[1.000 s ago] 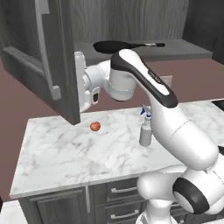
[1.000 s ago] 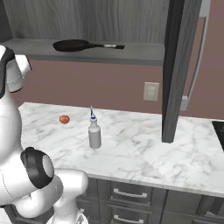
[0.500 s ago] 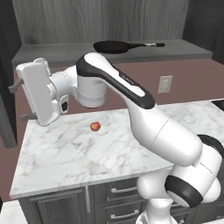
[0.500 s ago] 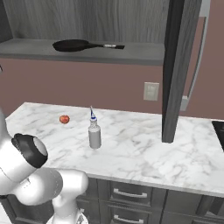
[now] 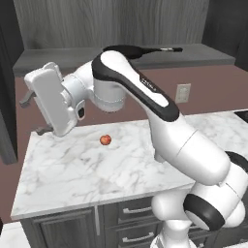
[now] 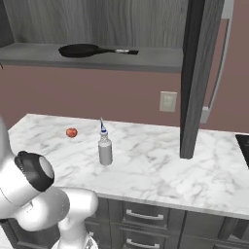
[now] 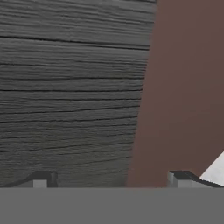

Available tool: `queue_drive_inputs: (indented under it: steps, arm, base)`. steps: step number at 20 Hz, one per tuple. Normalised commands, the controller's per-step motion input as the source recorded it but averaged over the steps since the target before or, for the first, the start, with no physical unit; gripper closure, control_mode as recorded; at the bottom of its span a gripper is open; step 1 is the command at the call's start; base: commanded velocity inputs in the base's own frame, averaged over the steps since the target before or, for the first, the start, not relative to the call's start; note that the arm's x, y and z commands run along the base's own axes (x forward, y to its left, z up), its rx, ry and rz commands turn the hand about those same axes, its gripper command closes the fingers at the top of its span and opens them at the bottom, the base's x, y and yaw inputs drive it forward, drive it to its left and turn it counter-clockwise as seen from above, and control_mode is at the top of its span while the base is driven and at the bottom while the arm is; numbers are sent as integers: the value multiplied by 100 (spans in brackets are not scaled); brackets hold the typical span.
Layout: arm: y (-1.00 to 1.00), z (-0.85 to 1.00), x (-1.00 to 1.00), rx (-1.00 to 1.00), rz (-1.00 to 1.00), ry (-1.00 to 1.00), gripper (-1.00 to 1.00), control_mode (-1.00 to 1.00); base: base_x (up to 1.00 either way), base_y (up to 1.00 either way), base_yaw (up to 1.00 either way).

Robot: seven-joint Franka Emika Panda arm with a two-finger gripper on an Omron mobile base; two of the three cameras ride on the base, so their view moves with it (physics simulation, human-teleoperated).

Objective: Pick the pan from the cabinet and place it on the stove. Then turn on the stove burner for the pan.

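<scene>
The claw [image 5: 30, 115] stands wide open and empty, out over the left end of the tabletop [image 5: 72, 169], its fingers [image 5: 25, 99] aimed left at a dark grey wood-grain door [image 7: 70, 87] beside the brown wall [image 7: 183, 87].

The pan [image 6: 78, 49] lies on the open cabinet's [image 6: 146, 57] shelf, above and behind the arm. It is shallow, round and black, and its long straight handle points right along the shelf. No brand or lettering can be read on anything, apart from faint lettering on the arm.

Below, on the white marbled tabletop, a small red fruit [image 5: 105, 140] lies near the back wall. To its right stands a grey bottle [image 6: 104, 148] with a blue-and-white tip. A pale wall outlet [image 6: 168, 101] sits on the wall behind. The cabinet's right door [image 6: 194, 78] hangs open, with its silver bar handle [image 6: 219, 63] on the far side. Drawers [image 6: 141, 214] with short handles run under the tabletop.
</scene>
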Motion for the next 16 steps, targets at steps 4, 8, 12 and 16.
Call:
queue_drive_inputs:
  steps: [4, 8, 12, 16]
  arm:
    - [-86, 9, -49, -10, 0, -28, -100, -100]
    - [-88, 15, -34, -10, 0, -26, -100, -100]
    - [-85, 11, -24, -7, 0, -25, -100, -100]
    - [-84, 6, -15, -5, -6, -23, -100, -100]
  base:
    - [0, 0, 0]
    - [0, 0, 0]
    - [0, 0, 0]
    - [0, 0, 0]
